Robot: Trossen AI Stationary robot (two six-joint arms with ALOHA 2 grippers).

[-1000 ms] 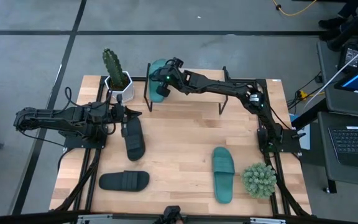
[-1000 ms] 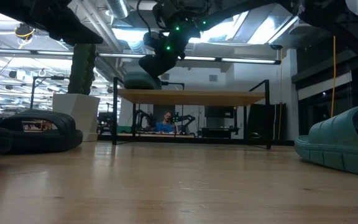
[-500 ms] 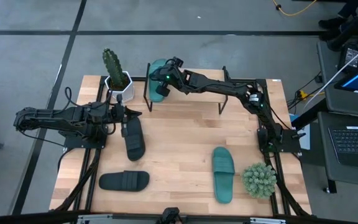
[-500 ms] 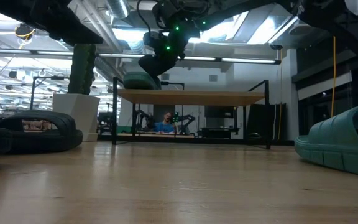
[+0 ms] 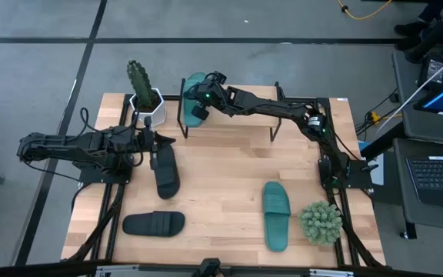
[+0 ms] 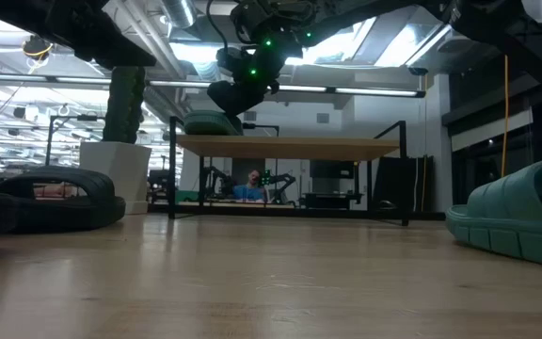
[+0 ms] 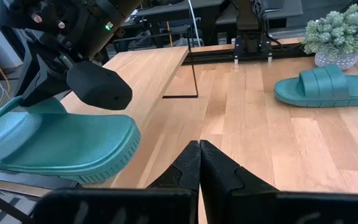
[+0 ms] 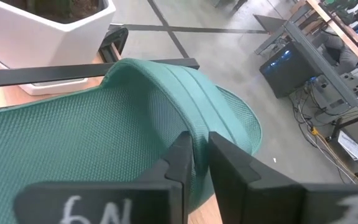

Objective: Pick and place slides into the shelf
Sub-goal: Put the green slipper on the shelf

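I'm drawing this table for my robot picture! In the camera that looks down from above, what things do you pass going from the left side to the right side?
Left gripper → black slide beside it → teal slide on the shelf, held by the right gripper → teal slide on the table → bushy green plant.

Grey concrete floor [image 5: 37, 46] marked with dark tape lines [image 5: 91, 46]. Open laptop [image 5: 439, 173] on a side desk. Overhead ceiling light panels [image 6: 384, 42] illuminate the room.
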